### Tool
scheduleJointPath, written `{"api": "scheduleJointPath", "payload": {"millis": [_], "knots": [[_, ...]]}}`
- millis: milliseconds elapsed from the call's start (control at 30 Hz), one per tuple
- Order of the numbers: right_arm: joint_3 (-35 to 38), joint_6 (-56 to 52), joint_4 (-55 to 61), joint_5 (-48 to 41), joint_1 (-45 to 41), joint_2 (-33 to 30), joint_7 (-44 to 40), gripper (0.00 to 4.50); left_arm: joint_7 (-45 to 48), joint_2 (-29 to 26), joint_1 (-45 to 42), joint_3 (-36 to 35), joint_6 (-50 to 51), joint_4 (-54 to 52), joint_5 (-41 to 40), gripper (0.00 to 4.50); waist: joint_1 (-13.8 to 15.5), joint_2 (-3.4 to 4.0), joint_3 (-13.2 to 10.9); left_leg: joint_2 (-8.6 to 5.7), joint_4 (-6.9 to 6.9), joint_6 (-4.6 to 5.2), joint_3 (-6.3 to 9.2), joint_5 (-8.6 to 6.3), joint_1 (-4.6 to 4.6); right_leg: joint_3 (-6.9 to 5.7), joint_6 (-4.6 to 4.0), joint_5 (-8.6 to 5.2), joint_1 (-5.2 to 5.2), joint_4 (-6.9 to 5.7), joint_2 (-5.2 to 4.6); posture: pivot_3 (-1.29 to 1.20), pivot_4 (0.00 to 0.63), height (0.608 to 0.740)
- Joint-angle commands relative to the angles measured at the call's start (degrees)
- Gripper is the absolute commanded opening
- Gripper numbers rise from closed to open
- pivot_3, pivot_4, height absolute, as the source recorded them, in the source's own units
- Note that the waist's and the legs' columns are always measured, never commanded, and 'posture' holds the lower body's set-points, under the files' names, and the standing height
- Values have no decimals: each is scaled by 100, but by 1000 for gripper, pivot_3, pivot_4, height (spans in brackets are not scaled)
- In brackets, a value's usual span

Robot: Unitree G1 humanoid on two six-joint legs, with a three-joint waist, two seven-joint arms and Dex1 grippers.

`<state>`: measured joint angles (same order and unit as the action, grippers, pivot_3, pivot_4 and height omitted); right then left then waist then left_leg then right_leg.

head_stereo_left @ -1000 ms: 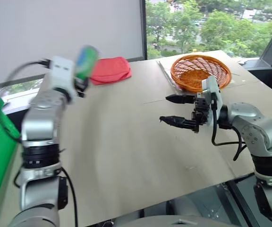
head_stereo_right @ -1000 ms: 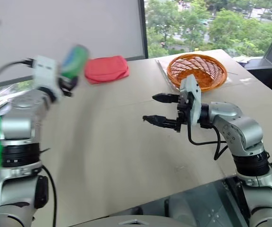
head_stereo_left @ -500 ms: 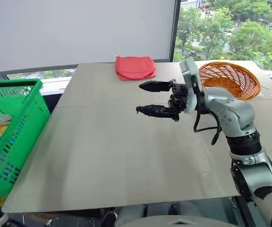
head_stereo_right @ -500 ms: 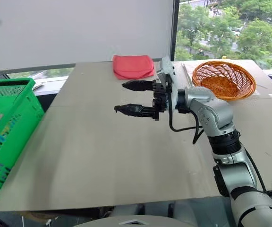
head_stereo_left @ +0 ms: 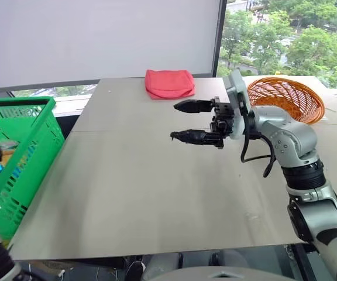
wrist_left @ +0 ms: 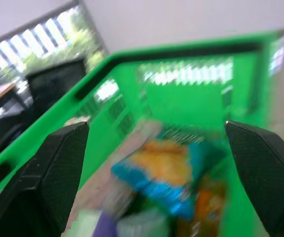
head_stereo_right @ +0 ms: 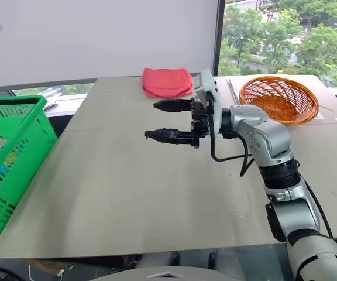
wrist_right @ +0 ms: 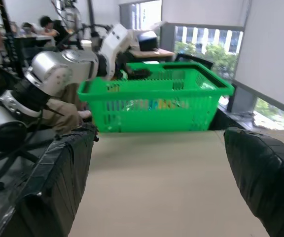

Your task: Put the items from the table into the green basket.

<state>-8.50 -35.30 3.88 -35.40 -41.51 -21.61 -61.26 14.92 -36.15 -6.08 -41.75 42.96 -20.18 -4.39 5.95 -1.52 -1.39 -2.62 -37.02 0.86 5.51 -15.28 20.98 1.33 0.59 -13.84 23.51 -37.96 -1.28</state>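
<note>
Left tool gapes wide over the green basket at frame left; right tool, also wide, hovers mid-worktop.

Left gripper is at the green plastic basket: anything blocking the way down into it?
Nothing visible does. The open left gripper looks straight into the open top of the slotted green plastic basket; an orange-and-blue snack packet lies low inside it.
</note>
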Motion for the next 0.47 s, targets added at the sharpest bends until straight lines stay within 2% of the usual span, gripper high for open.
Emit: {"api": "scheduleJointPath", "payload": {"millis": [33, 100, 233, 333, 467], "knots": [[145, 529, -232, 545, 545, -410, 78, 4500, 678, 604, 230, 1168, -477, -1070, -781, 4485, 8, 0, 3, -4, -2, 1, -4, 0, 2, 1, 1, 0, -2, 0, -6, 120, 0, 740], [259, 827, -438, 823, 1077, -699, 123, 4500, 731, 1068, 652, 1893, -654, -1376, -842, 4485, -3, 1, 7, -9, -5, 10, -27, -5, 4, 16, 3, 1, -2, 6, -16, 122, 0, 740], [573, 1488, -737, 1162, 1918, -969, 345, 4500, 728, 1486, 1675, 3034, -1347, -1264, -442, 4485, -162, 13, 4, 8, -6, 29, -84, -15, -1, 30, 4, 0, 15, 5, -13, 76, 0, 740], [735, 1872, -994, 1331, 2361, -1043, 397, 4500, 703, 1654, 2182, 3301, -1928, -806, -297, 4485, -248, 32, -2, 41, 4, 42, -110, -23, -20, 51, 0, -1, 15, 4, 18, 64, 0, 740], [751, 2601, -1672, 1674, 2505, -992, 406, 4500, 823, 1783, 2376, 3495, -2203, -505, -404, 4485, -267, 55, -17, 82, -13, 43, -117, -22, -37, 45, -18, 7, -4, 3, 63, 37, 0, 740]]}}
